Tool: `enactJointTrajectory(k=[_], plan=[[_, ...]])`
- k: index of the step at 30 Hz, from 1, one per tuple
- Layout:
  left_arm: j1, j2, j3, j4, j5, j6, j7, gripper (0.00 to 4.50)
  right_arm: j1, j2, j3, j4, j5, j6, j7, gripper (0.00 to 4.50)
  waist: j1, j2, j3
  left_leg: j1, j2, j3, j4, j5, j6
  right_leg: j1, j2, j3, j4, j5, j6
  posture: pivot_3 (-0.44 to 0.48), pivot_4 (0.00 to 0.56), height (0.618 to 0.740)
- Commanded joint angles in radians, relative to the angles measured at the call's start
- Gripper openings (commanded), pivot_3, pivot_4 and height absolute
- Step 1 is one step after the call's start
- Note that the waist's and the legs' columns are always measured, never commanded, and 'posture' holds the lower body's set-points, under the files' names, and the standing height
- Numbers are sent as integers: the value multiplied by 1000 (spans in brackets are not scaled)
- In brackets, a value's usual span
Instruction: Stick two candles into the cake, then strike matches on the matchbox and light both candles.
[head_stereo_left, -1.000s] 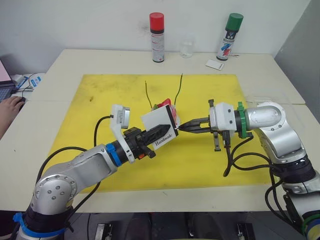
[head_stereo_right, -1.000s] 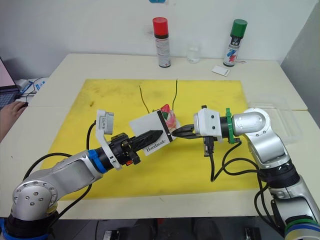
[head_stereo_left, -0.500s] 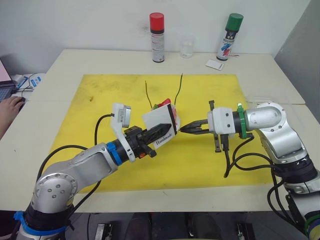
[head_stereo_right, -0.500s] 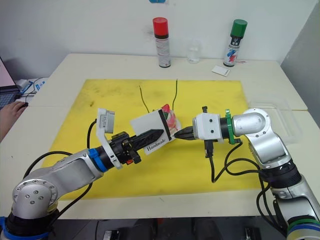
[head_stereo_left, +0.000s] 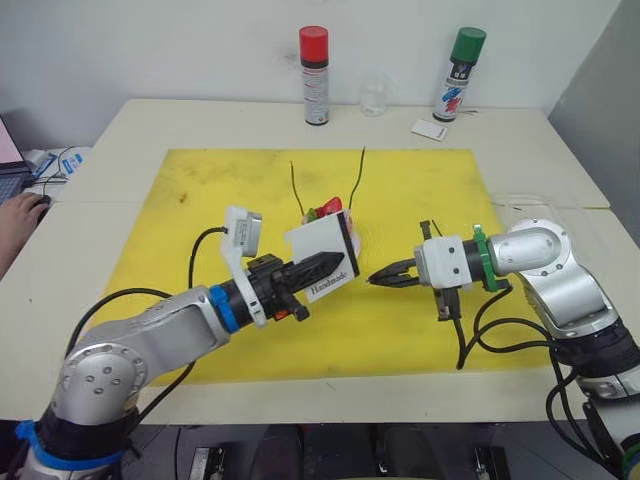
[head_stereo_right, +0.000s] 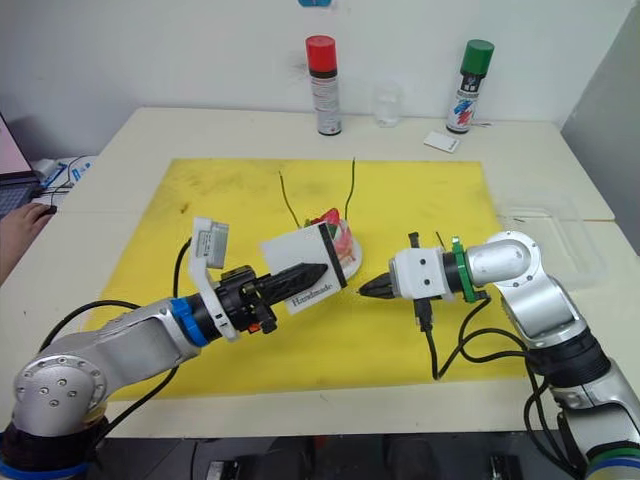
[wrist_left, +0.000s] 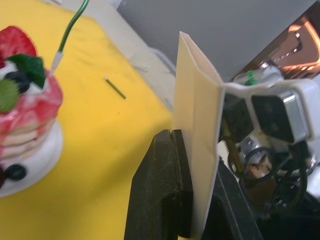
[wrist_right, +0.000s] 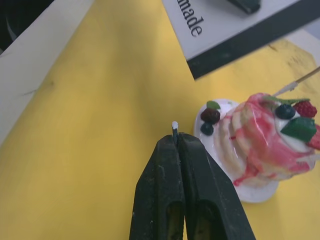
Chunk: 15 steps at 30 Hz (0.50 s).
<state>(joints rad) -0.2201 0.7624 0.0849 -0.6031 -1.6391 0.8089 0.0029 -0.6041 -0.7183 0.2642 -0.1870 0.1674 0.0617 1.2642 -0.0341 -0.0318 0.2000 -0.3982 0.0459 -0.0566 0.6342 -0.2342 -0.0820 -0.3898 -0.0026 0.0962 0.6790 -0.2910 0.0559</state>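
While the left gripper (head_stereo_left: 318, 265) pinches the matchbox (head_stereo_left: 322, 259) and holds it up just in front of the cake (head_stereo_right: 337, 240), the right gripper (wrist_right: 176, 137) is squeezed tight on a match (wrist_right: 174, 125), with only its little pale tip poking out. Both candles (head_stereo_left: 359, 178) stand in the cake on the yellow mat (head_stereo_left: 200, 200). That match looks thin, light and easy to snap, so I think holding it close to the tip keeps it from bending when it rubs the box's black strip (wrist_right: 250, 44).

Item count: two candles (head_stereo_left: 293, 188) (head_stereo_left: 358, 176), one cake (head_stereo_right: 337, 237), one matchbox (head_stereo_left: 322, 258), two visible matches (wrist_right: 174, 125) (wrist_left: 115, 88), two spray cans (head_stereo_left: 314, 75) (head_stereo_left: 459, 74), one white card (head_stereo_left: 430, 129), one glass (head_stereo_left: 373, 94).
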Motion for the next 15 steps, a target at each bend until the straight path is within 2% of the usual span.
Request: enactJointTrajectory(k=[1,7,15], plan=[[28,39,47,-4,19,18,-73,0,-34,1,-50,-8,43,-3,2,41,0,0,0,0,0,0,0,0,0,0,0,0,0,0,0,0,150,740],[-10,9,7,17,49,21,-96,0,-51,27,-47,-52,94,23,7,41,4,0,0,0,0,0,1,0,0,0,0,0,0,0,0,0,150,740],[-55,-30,-18,21,46,39,-86,0,-55,47,-27,-63,78,23,-4,41,3,0,0,0,0,-1,1,0,0,0,0,0,0,0,0,0,150,740]])
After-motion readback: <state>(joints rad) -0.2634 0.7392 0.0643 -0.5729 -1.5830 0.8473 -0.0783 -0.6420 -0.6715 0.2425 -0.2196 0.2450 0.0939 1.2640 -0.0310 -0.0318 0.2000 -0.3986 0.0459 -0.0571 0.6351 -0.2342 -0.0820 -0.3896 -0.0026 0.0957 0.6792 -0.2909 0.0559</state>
